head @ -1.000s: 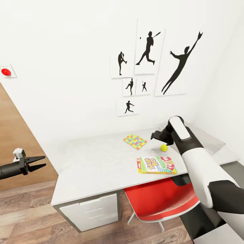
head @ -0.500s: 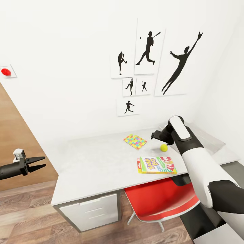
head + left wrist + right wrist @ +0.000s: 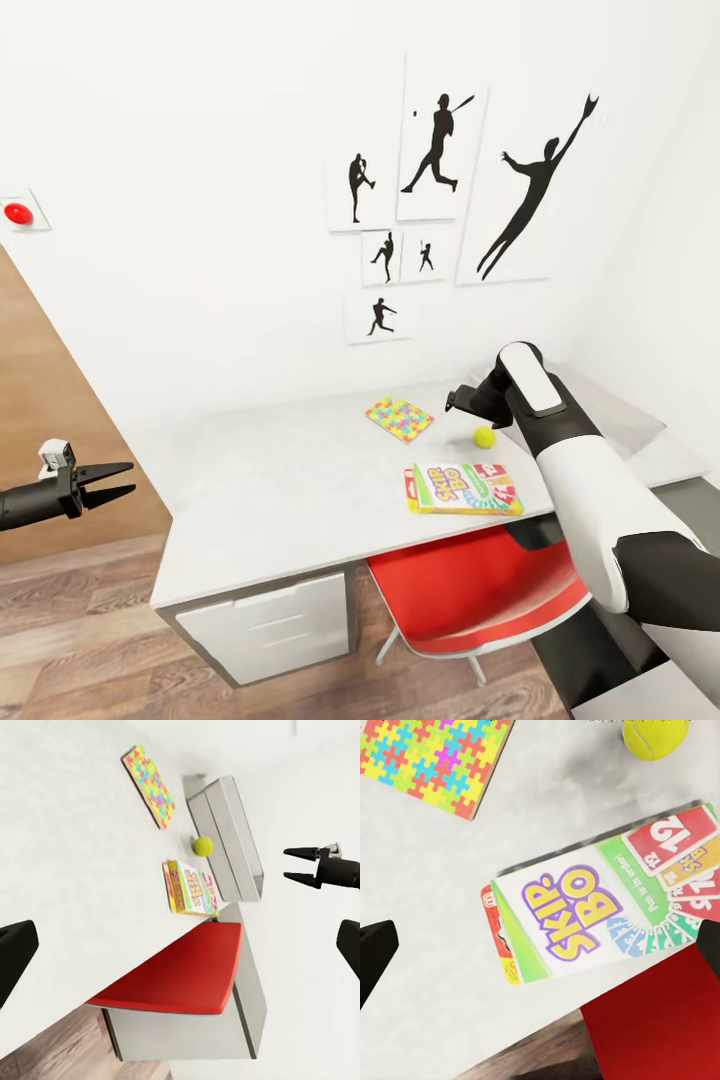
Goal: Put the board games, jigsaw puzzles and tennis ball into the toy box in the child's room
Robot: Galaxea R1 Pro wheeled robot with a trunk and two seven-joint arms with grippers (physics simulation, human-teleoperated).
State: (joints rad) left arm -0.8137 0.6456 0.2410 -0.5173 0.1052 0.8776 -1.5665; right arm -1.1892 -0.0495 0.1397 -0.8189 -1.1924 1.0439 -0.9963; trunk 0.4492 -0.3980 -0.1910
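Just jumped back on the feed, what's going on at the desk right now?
Nothing is gripped yet. The right arm reaches over the table, its claw above the tennis ball and Skip-Bo box, which lie on the top with a jigsaw puzzle. The toy box sits beyond the ball. The left claw hangs open, off to the side.

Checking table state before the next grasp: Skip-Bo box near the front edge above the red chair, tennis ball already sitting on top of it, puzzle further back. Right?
Not quite. The tennis ball rests on the table behind the Skip-Bo box, not on it; the head view and the right wrist view show bare tabletop between them. The rest holds: the box sits above the red chair, the jigsaw puzzle further back.
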